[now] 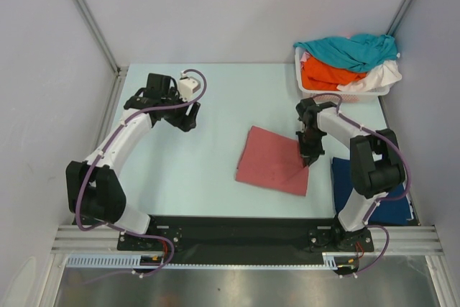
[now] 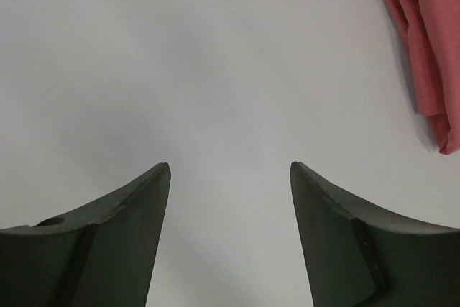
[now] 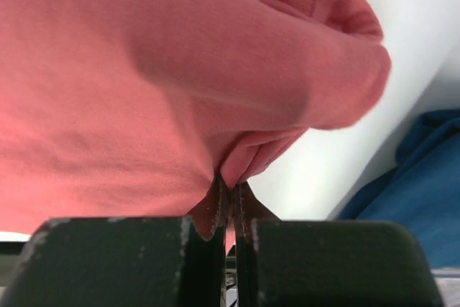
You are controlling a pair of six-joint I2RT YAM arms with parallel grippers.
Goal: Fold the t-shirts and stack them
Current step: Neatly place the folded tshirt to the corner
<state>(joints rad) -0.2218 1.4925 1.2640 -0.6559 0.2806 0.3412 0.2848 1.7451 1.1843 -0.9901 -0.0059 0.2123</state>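
Jaws of the right gripper (image 3: 231,192) are pressed together on a pinched fold of the salmon-red t-shirt (image 1: 273,159), the cloth bunching into a rounded lump just above their tips. Those of the left gripper (image 2: 230,170) stand wide apart with nothing between them but bare surface. Underneath everything is the pale blue-green table (image 1: 215,106). The salmon-red t-shirt lies on it a little right of centre, folded into a rough tilted rectangle, and the right gripper comes down on its right edge. A navy blue t-shirt (image 1: 395,210) lies flat at the near right corner, partly hidden behind the right arm, with a strip of table separating it from the salmon-red one. At the far right corner sits a white lattice basket (image 1: 316,85) heaped with cloth: a teal t-shirt (image 1: 352,48) on top, an orange t-shirt (image 1: 327,73) under it, and a white t-shirt (image 1: 381,77) spilling over the right rim. The left gripper hovers over the far left part of the table, well apart from the salmon-red t-shirt, whose edge shows only in the upper right corner of the left wrist view.
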